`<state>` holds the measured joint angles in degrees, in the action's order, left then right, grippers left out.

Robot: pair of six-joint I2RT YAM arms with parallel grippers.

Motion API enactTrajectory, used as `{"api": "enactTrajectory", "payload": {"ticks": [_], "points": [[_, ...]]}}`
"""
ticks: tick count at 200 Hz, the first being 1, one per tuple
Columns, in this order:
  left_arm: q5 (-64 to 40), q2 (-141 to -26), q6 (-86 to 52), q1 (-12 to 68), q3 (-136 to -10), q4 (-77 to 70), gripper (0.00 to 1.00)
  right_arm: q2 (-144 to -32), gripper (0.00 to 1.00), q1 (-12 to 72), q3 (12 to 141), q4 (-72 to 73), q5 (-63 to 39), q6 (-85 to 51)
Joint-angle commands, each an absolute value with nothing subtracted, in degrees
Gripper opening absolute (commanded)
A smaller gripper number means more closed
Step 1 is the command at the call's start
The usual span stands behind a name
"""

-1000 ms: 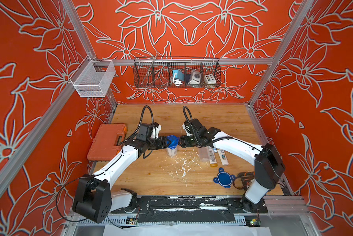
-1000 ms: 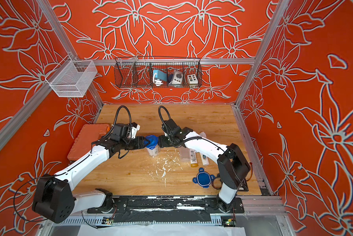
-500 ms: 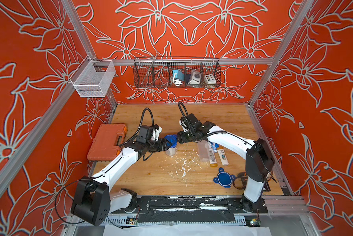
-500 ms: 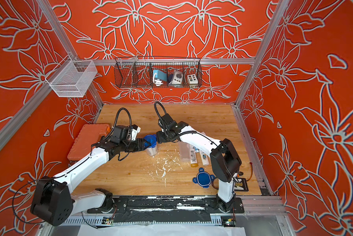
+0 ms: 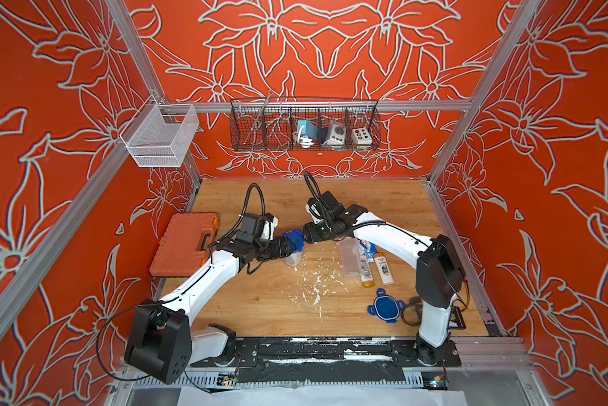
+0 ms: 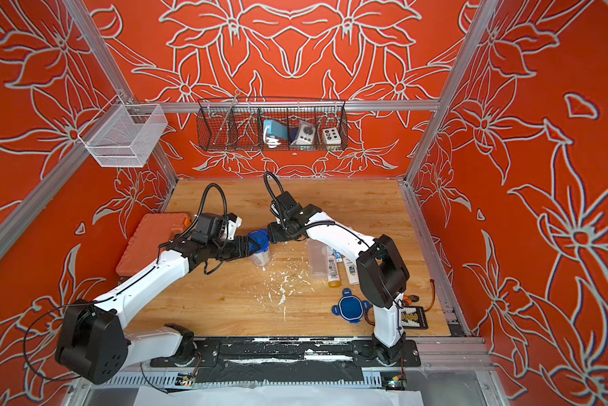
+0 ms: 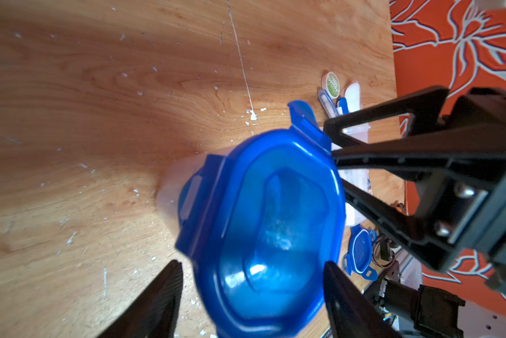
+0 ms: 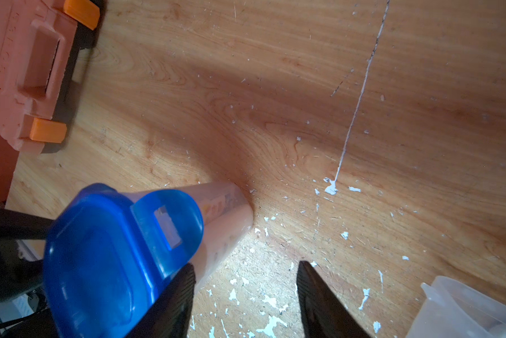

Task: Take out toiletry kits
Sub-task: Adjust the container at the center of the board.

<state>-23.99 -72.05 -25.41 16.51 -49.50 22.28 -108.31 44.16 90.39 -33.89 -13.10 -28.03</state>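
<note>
Orange flower-patterned walls [image 5: 330, 42], aluminium frame rail [image 5: 422, 104], paint-flecked wooden floor [image 5: 278, 302], black wire basket [image 5: 260, 135], white mesh basket [image 5: 158, 140].

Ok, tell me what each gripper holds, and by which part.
Nothing is gripped. The left gripper straddles the blue tub lid with a gap showing; the right gripper is open beside a lid clip.

Robotics lab cell, aluminium frame [image 5: 418, 104], orange floral-print walls [image 5: 330, 42], wooden tabletop [image 5: 278, 302], white left arm [image 5: 204, 281], white right arm [image 5: 390, 237]

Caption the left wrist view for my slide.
Left gripper, open, straddles the blue clip lid on a clear tub; right gripper at the lid's edge; toiletries lie beyond.
</note>
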Motion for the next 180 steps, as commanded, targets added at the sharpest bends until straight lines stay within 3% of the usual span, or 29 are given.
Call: {"api": "enactTrajectory", "payload": {"ticks": [1,44,91,180], "points": [[-20.1,-70.4,-24.7,16.8,-52.8,26.7,0.73,-107.6,0.59,44.1,91.7,-36.3,-11.7,-26.1],[-17.4,-70.7,-24.8,15.6,-55.2,26.4,0.77,-109.9,0.58,43.6,94.9,-38.2,-12.8,-25.5],[-20.3,-75.1,-23.7,14.3,-55.1,24.5,0.68,-113.6,0.58,43.4,99.5,-39.3,-12.9,-25.0],[-22.3,-76.2,-23.0,14.2,-55.9,23.5,0.68,-119.4,0.57,43.5,108.4,-38.6,-16.8,-24.5]]}}
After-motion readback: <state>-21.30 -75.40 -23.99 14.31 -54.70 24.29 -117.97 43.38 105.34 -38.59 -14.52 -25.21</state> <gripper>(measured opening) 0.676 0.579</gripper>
